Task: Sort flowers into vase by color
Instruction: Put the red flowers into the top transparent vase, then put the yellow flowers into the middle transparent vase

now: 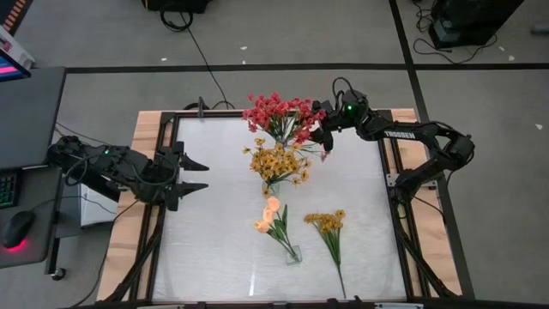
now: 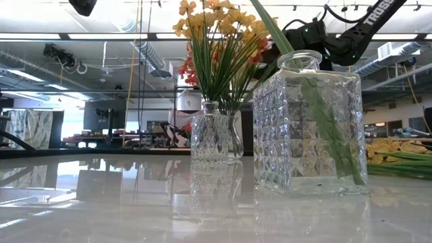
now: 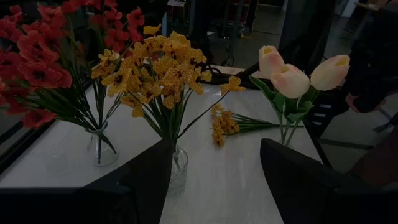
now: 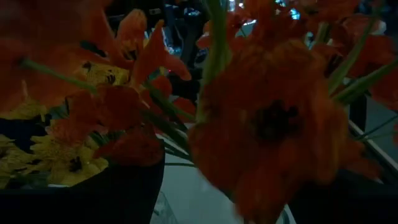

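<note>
Yellow-orange sprig (image 1: 329, 233) lies loose on the counter (image 1: 214, 249) — stem toward the near edge, nearer the right tool (image 1: 324, 129), which is seen released among the red blossoms (image 1: 279, 112).

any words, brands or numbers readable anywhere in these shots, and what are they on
"TROSSEN" in white letters on the forearm of the dark right robot arm, read in the high view.
"TROS", the same lettering cut off by the picture's edge, on that arm in the low view.
Nothing readable on the clear faceted glass vases, the white table top or the red, yellow and peach flowers.
The screen at the high view's left edge shows no legible text.
</note>
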